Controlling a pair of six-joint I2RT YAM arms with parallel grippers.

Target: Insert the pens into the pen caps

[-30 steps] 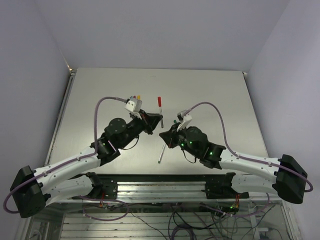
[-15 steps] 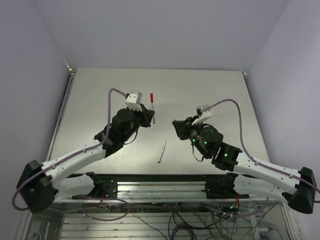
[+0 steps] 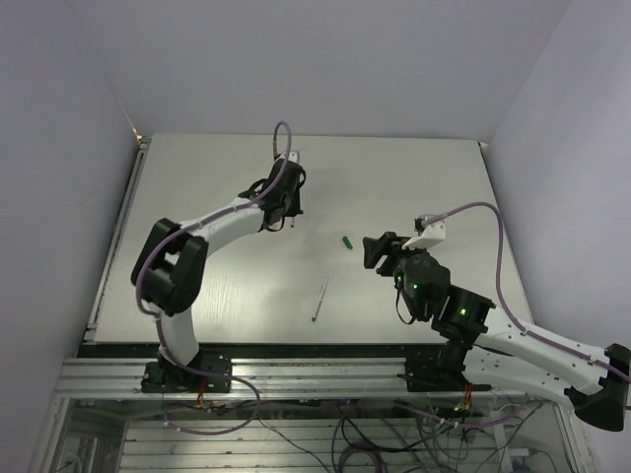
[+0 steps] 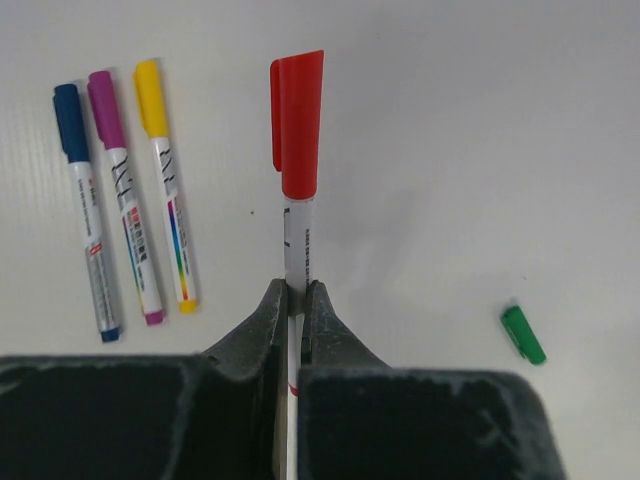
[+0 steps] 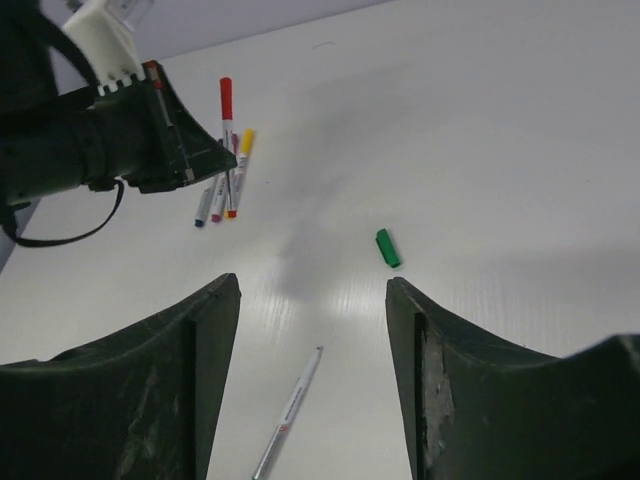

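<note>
Over the far side of the bench, left gripper (image 4: 295, 290): clamped on the pale barrel of the red pen (image 4: 298, 235), its fingers pressed against either side.
Red pen: capped in red, pointing away from the wrist camera and held above the bench (image 3: 197, 177).
Change, left arm: half a second ago it held this pen nearer the bench's middle; it has since stretched out toward the far side.
Finished pens: the blue pen (image 4: 88, 225), magenta pen (image 4: 125, 200) and yellow pen (image 4: 167, 190) lie capped side by side on the bench, left of the red pen in the left wrist view.
Green cap (image 3: 347, 241): lies alone on the bench, just left of the right gripper's tips; it could not be seen in the earlier overhead views.
Bare pen (image 3: 319, 299): flat on the bench nearer the arm bases, uncapped, in the same spot as before.
Right gripper (image 5: 312, 283): fingers spread wide and holding nothing, above the bench.
Change, right arm: it has drawn back to the right from the bench's middle.
</note>
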